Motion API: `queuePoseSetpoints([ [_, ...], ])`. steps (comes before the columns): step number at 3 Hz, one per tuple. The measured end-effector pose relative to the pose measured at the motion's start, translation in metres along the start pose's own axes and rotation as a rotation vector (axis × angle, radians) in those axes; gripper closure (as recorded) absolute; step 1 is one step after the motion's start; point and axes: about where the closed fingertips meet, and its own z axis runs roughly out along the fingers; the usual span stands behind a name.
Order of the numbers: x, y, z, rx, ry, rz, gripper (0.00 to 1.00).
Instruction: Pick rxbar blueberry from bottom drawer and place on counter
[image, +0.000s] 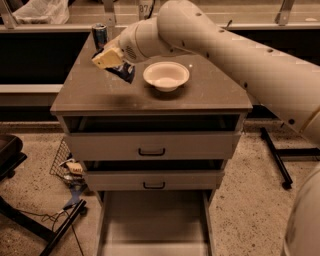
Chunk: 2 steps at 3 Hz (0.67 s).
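My gripper (108, 59) is over the left part of the counter (90, 95), left of a white bowl. It is starting to open on the rxbar blueberry (123, 72), a dark navy wrapper that hangs under the pale fingertips a little above the counter top. The bottom drawer (155, 220) is pulled wide open at the foot of the cabinet, and its pale floor shows nothing on it. My arm reaches in from the upper right and hides the back right of the counter.
A white bowl (166, 76) sits mid-counter and a blue can (99, 35) stands at the back left corner. The two upper drawers (152, 146) are slightly open. A black chair base (30, 225) and a wire basket (62, 160) are on the left, a black stand leg (275, 156) on the right.
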Motion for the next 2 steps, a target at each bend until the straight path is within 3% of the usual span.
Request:
queuePoseSetpoints([
  [1, -0.0004, 0.0015, 0.0011, -0.003, 0.0, -0.001, 0.59],
  [2, -0.001, 0.0037, 0.003, -0.007, 0.0, -0.002, 0.28],
])
